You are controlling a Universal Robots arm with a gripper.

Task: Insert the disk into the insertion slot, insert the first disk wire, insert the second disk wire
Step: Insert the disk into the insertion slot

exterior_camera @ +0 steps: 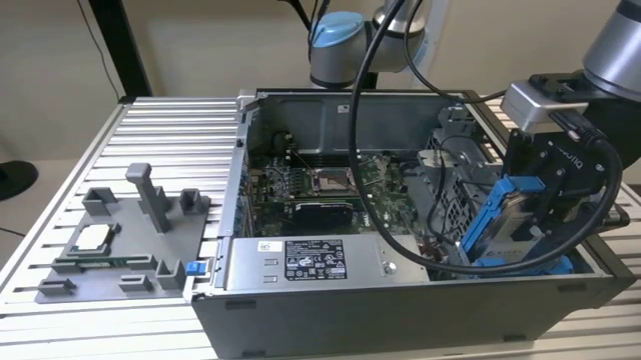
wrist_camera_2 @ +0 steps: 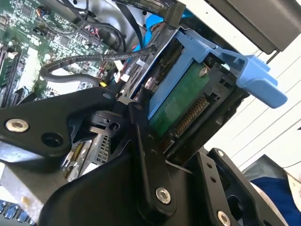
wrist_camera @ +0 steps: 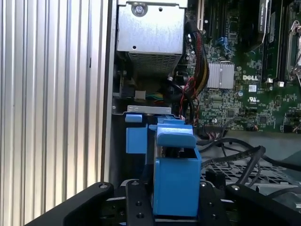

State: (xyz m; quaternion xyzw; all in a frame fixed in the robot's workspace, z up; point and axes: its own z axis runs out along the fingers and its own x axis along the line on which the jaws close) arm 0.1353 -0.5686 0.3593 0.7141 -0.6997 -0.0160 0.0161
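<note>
The disk [exterior_camera: 509, 221], in its bright blue carrier, stands tilted on edge at the open computer case's exterior-view right side. My gripper [exterior_camera: 531, 196] is shut on it from above. In the first wrist view the blue carrier [wrist_camera: 176, 176] sits between my two black fingers [wrist_camera: 136, 207]. Just beyond it are the blue rails of the insertion slot [wrist_camera: 136, 139], with the disk's lower end at the slot's mouth [exterior_camera: 526, 262]. The second wrist view shows the disk's green circuit board and connector [wrist_camera_2: 181, 101]. Loose black wires [wrist_camera: 235, 150] lie beside the slot.
Inside the case are the motherboard [exterior_camera: 320, 187], a grey labelled power-supply box [exterior_camera: 300, 262] at the front and a perforated metal cage [exterior_camera: 451, 187] next to the disk. A grey fixture plate [exterior_camera: 120, 240] lies on the slatted aluminium table [exterior_camera: 170, 127], left of the case.
</note>
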